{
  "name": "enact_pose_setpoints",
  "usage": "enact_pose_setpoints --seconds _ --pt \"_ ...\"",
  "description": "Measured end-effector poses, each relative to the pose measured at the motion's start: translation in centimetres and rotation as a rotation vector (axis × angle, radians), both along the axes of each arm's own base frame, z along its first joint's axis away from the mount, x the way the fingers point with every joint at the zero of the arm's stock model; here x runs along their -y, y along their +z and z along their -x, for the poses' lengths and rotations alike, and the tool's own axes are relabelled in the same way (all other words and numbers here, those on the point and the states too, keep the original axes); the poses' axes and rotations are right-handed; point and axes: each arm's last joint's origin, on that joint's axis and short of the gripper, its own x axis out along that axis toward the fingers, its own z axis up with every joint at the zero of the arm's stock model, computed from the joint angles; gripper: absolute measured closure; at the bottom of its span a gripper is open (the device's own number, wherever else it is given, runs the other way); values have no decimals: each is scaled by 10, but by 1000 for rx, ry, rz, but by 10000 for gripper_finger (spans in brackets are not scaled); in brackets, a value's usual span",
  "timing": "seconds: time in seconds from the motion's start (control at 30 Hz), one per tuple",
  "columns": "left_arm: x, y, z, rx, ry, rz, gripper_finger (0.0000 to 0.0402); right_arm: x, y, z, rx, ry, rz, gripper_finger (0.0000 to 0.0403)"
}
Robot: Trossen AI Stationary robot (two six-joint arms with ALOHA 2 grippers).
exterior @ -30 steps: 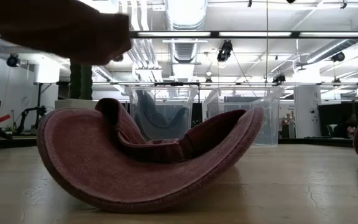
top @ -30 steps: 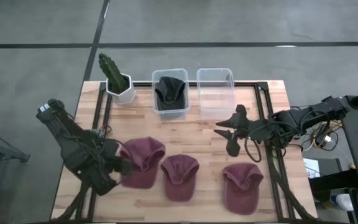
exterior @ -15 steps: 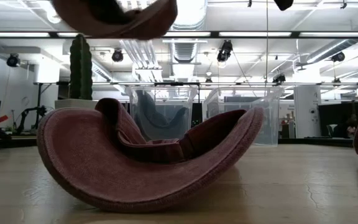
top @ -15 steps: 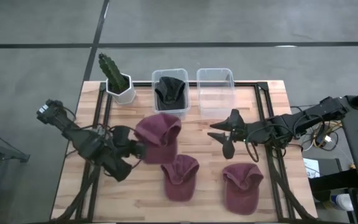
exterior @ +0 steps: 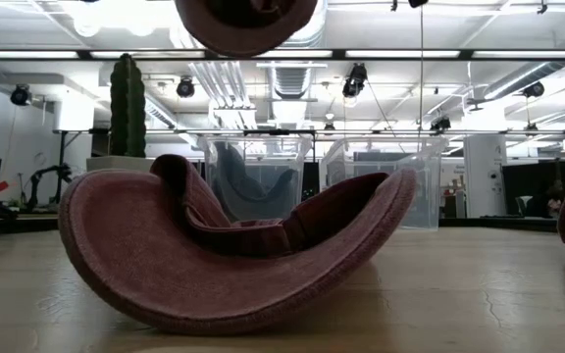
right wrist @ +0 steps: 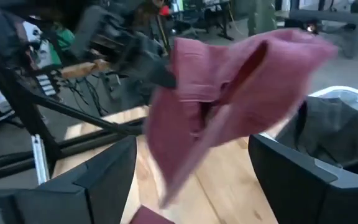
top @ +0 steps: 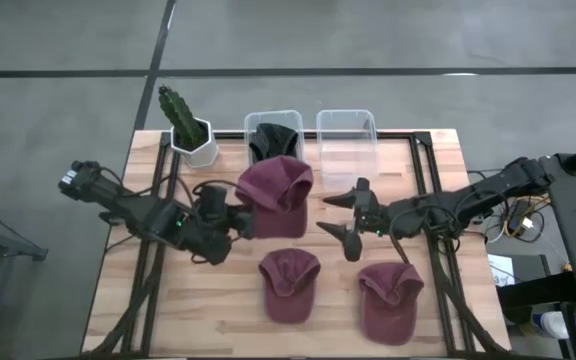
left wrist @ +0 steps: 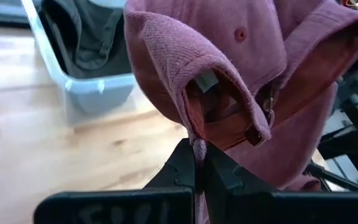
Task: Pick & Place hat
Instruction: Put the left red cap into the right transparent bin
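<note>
Since a second ago the left claw has lifted the maroon hat it already held higher above the desk and carried it up toward the middle, while the right claw has slid leftward toward it and spread its fingers. The left claw is pinched shut on the left edge of the hat, which hangs in the air just in front of the bin with dark cloth. In the low view the lifted hat shows at the top edge, well above the desk. The right claw stands wide, empty, just beside the hat on its right, its two fingers framing the hat in its own wrist view. Two more maroon hats lie on the desk, the middle hat and the right hat. An empty clear bin sits beside the first, and a potted cactus stands at the back left corner.
</note>
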Motion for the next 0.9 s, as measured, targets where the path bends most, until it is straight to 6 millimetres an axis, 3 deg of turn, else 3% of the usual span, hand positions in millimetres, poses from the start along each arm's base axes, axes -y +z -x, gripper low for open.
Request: enact_pose_setpoints --seconds 0.57,0.9 --pt "-10 7 -11 23 -15 -84 395 27 -2 -10 44 -164 -124 88" --pt "-12 13 -17 62 -13 -136 395 40 -4 -17 57 -146 -203 99"
